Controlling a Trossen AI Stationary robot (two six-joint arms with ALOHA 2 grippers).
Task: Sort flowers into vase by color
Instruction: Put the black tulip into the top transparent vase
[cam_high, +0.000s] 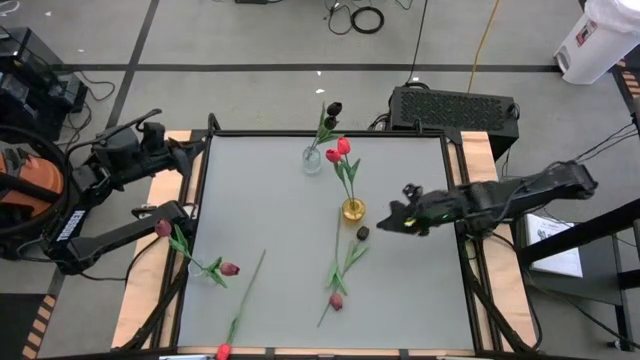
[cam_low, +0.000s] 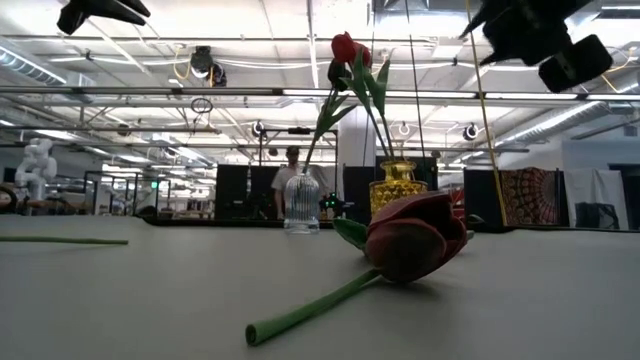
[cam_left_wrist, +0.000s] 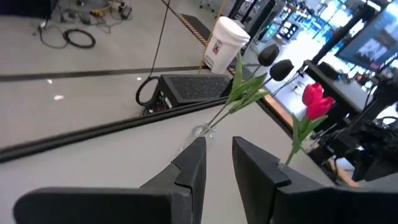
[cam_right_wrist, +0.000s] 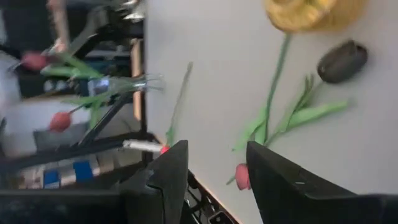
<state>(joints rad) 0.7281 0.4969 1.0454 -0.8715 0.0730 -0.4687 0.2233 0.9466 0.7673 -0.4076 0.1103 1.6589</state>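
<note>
Black right tool (cam_high: 390, 222) released beside yellow vase (cam_high: 353, 210); left tool (cam_left_wrist: 217, 163) released, no readable writing.

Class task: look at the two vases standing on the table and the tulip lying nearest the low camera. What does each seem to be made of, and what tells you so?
Clear vase: probably glass or clear plastic; see-through, ribbed, glinting.
Yellow vase: likely tinted glass; amber, translucent, textured surface.
Maroon tulip: seemingly artificial; matte, fabric-like petals on a uniform, smooth green stem, probably plastic.
</note>
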